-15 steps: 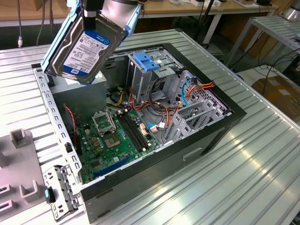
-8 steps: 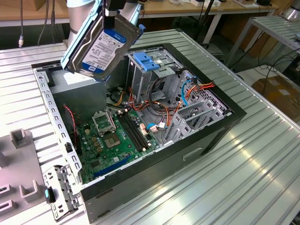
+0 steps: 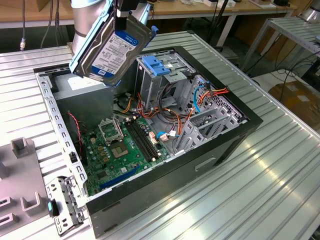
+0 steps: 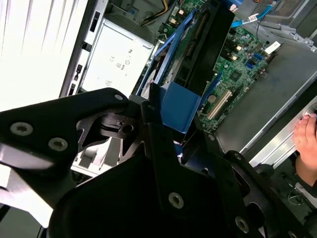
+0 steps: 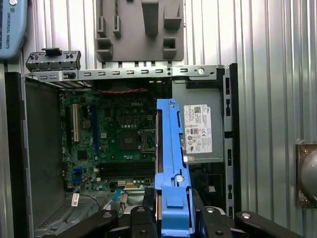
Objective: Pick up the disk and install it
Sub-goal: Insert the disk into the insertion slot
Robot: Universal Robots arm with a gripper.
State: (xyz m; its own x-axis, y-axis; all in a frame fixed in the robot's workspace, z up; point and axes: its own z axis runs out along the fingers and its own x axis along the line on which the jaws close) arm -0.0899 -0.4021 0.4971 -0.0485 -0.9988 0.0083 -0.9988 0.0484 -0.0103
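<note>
Black claw (image 5: 173,215) grips the disk (image 3: 111,50) (silver-grey, white-and-blue label, light blue rails), tilted above the open computer case (image 3: 150,194).

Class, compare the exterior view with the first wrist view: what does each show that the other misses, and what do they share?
Exterior view: the disk's labelled face and the blue bracket atop the cage. First wrist view: the disk edge-on and the white label on the power supply. Both: the green motherboard in the open case.
</note>
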